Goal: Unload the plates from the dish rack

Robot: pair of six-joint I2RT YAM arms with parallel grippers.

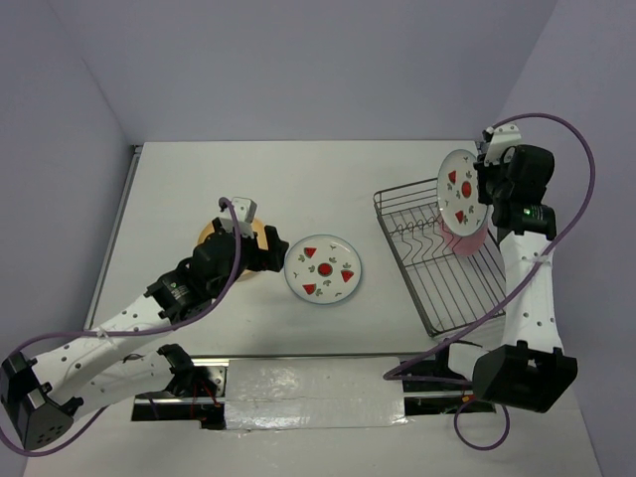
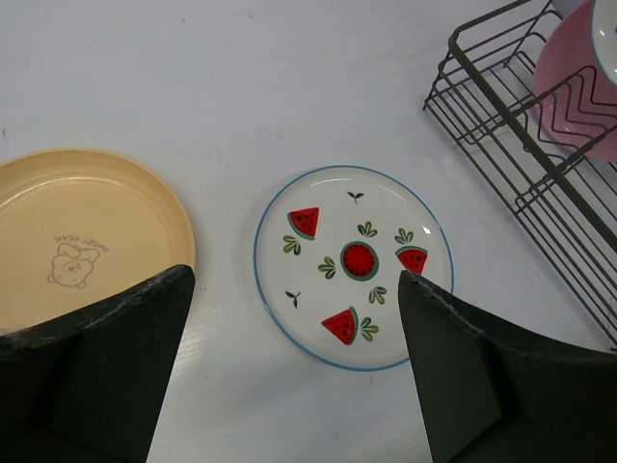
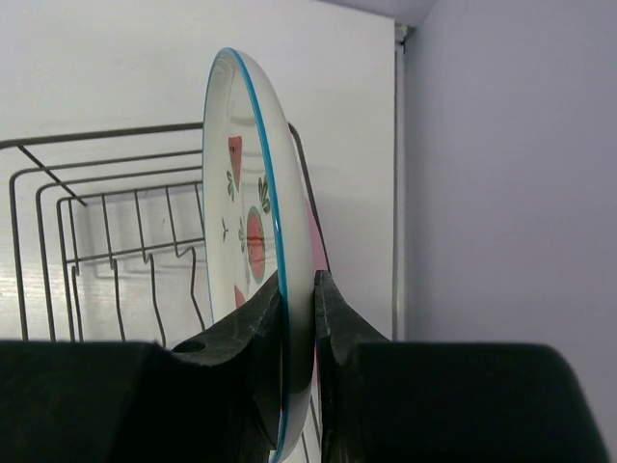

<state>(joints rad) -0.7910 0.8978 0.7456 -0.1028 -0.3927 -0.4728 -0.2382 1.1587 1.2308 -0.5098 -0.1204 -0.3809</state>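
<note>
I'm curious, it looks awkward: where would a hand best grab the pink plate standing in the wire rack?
Probably its top rim, from above. The pink plate stands on edge in the dish rack, wires around its lower part, so the upper edge is freest. Pinch it front and back, as the right hand holds the lifted watermelon plate.

The left arm (image 1: 119, 323), well apart from the dish rack (image 1: 447, 288), and the right arm (image 1: 529, 298) beside it have white hole-dotted links, black joints, and purple cables (image 1: 542, 117); the latter shows a green light (image 1: 524, 211).
</note>
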